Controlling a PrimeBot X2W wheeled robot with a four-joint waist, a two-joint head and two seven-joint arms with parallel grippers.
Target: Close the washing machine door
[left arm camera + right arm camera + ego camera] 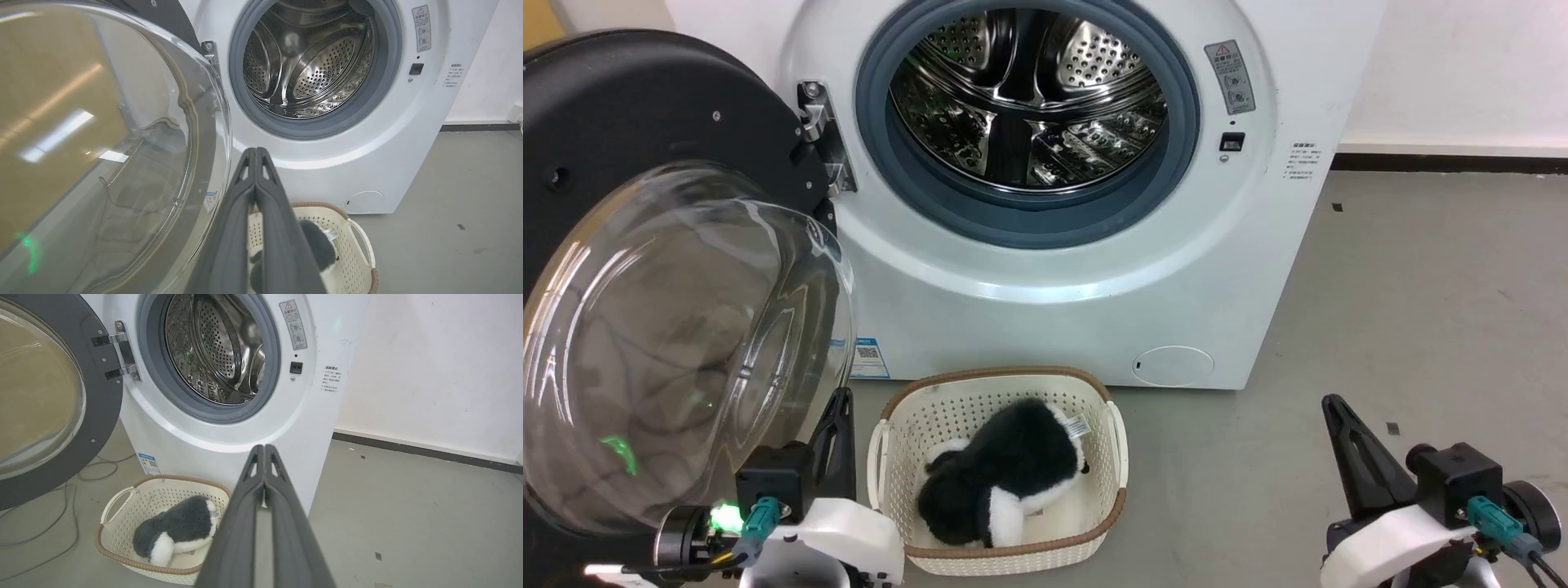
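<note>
Black and glass, the washing machine door (678, 327) hangs wide open at your left, well away from the round hole (1029, 114) in the white washing machine (1094, 286). Your left hand (255, 152) has its two fingers (239, 212) pressed together just beside the door's glass bowl (102, 143), and your right hand (263, 448) is pressed together too, low on the right. A cream basket (1117, 457) with a black and white soft toy (1005, 482) sits on the floor (1421, 327) in front of the machine.

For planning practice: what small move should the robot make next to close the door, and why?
Probably bring the left gripper to the outer face of the washing machine door, ready to push: it stands wide open, and that shut gripper is nearest, beside its glass.
</note>
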